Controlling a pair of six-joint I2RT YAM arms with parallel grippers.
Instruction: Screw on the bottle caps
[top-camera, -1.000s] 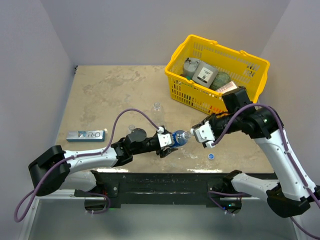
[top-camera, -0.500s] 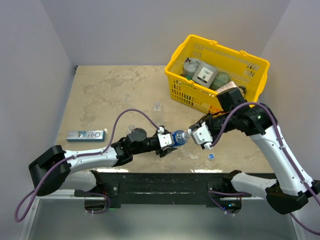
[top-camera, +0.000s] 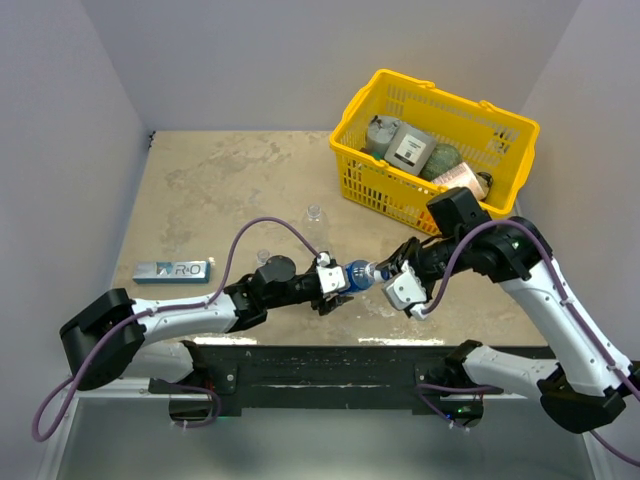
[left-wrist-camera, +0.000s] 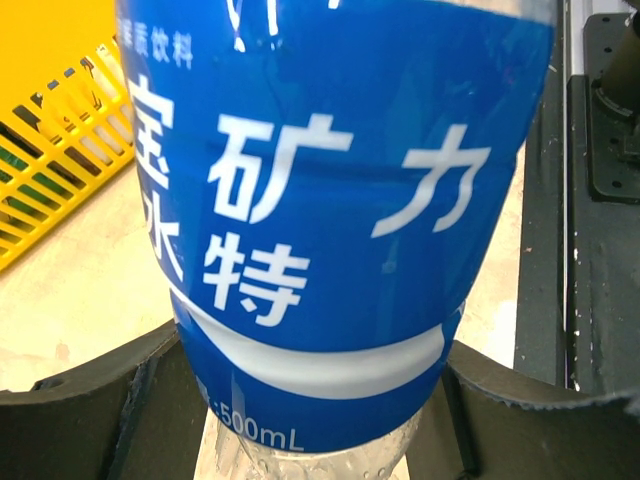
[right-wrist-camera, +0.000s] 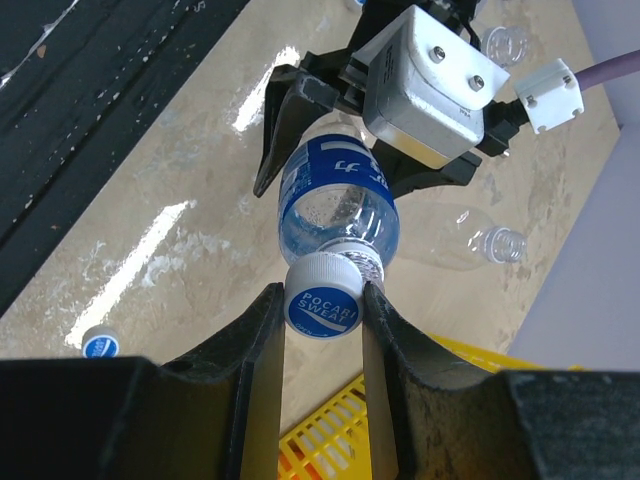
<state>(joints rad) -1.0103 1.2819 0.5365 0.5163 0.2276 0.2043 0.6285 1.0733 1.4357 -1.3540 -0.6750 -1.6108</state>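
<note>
Compared with a second ago, the right arm (top-camera: 520, 262) is dropping lower and leftward, its right tool (top-camera: 384, 272) meeting the mouth of the labelled bottle (top-camera: 358, 274), which the left tool (top-camera: 338, 279) is clamping level above the surface (top-camera: 220, 190). Left wrist: the blue label (left-wrist-camera: 330, 200) is showing white Chinese characters and "500mL". Right wrist: the right tool is pinching a cap (right-wrist-camera: 322, 308) reading "POCARI SWEAT" on the bottle's neck — a loose cap (right-wrist-camera: 100, 345) is lying on the surface.

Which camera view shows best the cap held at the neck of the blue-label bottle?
Right wrist view: the cap sits between the fingers of the right claw, printed top facing the lens, on the bottle neck. Top view shows a speck; left wrist view shows only the label.
</note>
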